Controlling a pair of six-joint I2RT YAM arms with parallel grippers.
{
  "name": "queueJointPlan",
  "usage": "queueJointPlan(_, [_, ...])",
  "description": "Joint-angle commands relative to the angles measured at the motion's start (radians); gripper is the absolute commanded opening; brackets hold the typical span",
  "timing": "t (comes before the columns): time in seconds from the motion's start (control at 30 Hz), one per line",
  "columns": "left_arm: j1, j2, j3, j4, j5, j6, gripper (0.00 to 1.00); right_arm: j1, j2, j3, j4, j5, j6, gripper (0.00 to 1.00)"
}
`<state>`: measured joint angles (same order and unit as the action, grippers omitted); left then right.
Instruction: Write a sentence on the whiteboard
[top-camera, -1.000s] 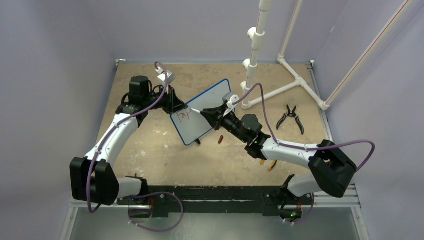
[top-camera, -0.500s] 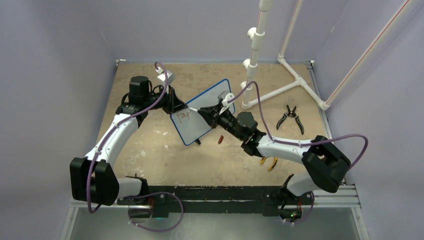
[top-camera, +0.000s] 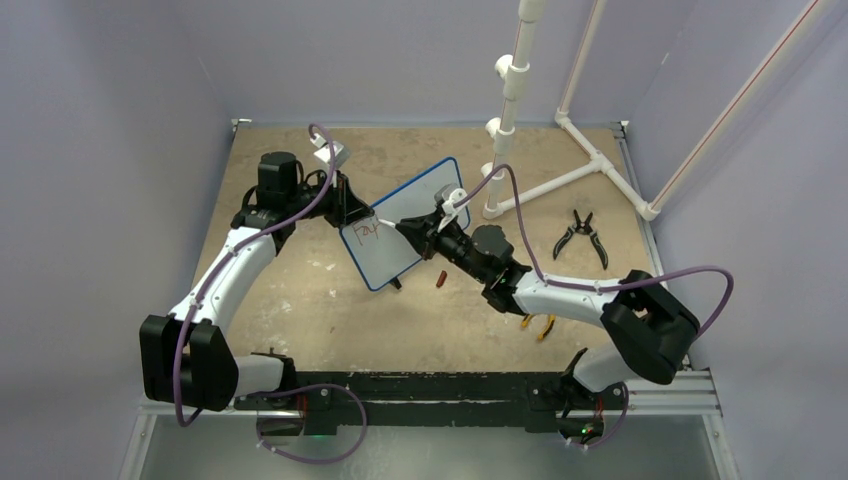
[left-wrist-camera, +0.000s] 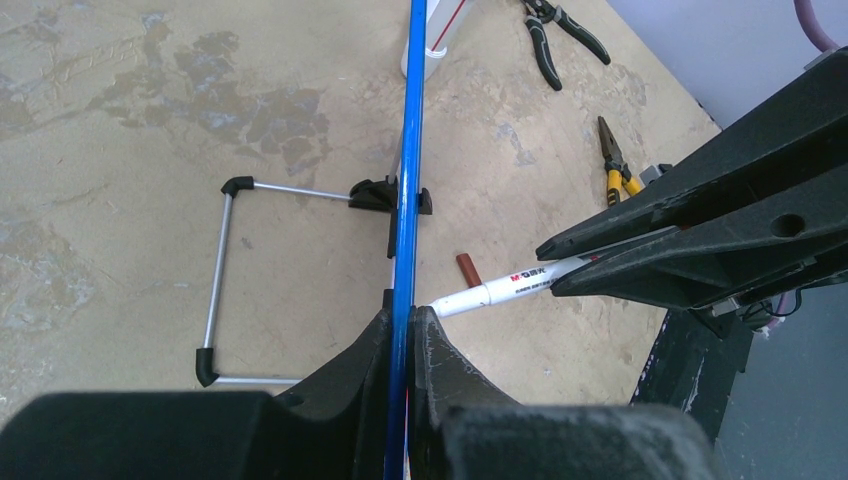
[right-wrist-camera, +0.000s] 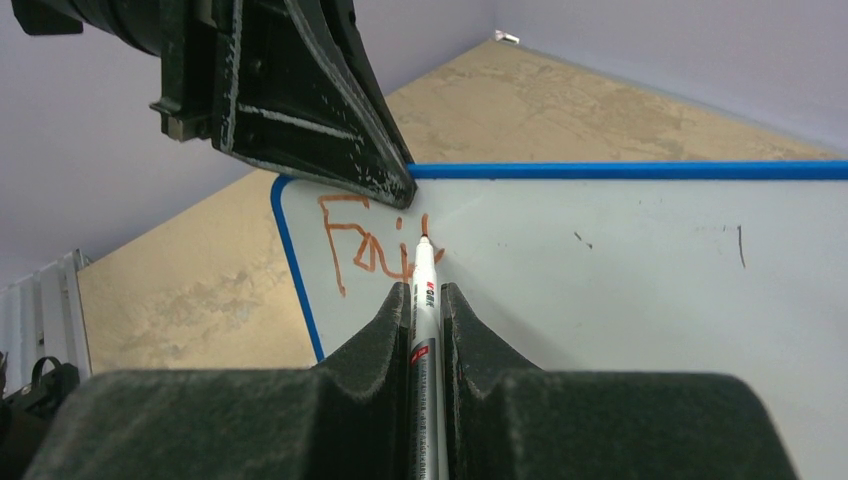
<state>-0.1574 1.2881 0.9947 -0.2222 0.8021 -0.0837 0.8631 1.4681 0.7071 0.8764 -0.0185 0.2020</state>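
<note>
R claw's marker farther along whiteboard

Stained tan table: black-handled pliers near the right edge, yellow-handled pliers toward the front, small red cap mid-table.

The left arm and right arm reach out from the near edge and bend toward each other, the left tool pinched tight on the whiteboard rim, the right tool pointing left, closed round a marker.
</note>
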Motion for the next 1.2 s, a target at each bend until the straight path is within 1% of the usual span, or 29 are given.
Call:
queueJointPlan(0.0, [0.002, -0.024, -0.007, 0.014, -0.012, 0.015, 0.00, -0.003, -0.009, -0.030, -0.034, 0.015, 0.005, 0.00])
queueJointPlan(0.17, [0.002, -0.024, -0.008, 0.014, -0.014, 0.015, 0.00, -0.003, -0.015, -0.052, -0.041, 0.016, 0.011, 0.00])
queueJointPlan(0.6, [0.002, -0.030, -0.009, 0.014, -0.015, 0.016, 0.00, -0.003, -0.048, -0.047, -0.052, 0.098, 0.002, 0.00])
queueJointPlan(0.97, [0.002, -0.032, -0.009, 0.014, -0.018, 0.016, 0.00, -0.003, -0.113, -0.025, -0.038, 0.083, -0.017, 0.00])
queueJointPlan(1.17, [0.002, -0.032, -0.011, 0.014, -0.019, 0.016, 0.00, -0.003, -0.097, 0.011, -0.048, 0.080, -0.029, 0.00])
